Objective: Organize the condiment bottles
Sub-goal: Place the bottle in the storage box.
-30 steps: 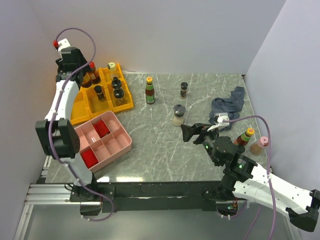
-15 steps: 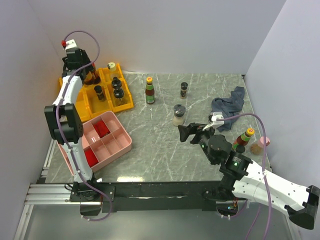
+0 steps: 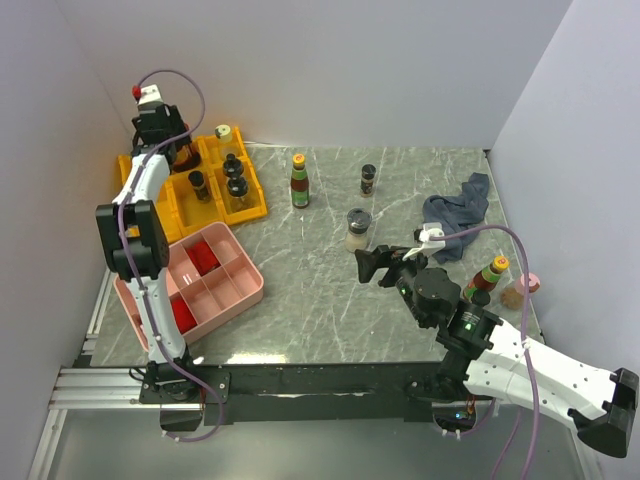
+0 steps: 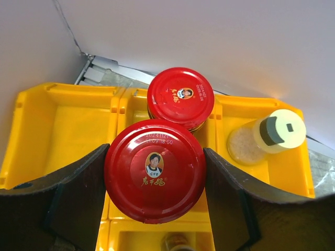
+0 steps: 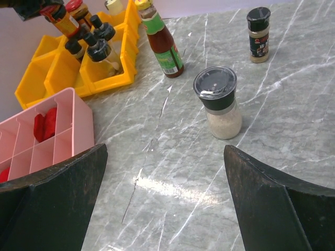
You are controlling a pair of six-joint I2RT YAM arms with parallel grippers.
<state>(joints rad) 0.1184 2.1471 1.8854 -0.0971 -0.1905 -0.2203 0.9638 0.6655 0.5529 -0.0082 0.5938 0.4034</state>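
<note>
A red-lidded jar (image 4: 154,175) over the yellow bins (image 4: 68,125), gripped by the left hand (image 4: 154,196)
The jar sits just beside a second red-lidded jar (image 4: 180,98) that stands in a bin; whether it has reached the bottom cannot be told. It should probably go straight down, upright, without nudging that neighbour, the fingers parting only once it is seated. The right hand (image 5: 166,151) is spread wide and holds nothing, above the table (image 5: 293,157) near a pale shaker (image 5: 219,102)
</note>
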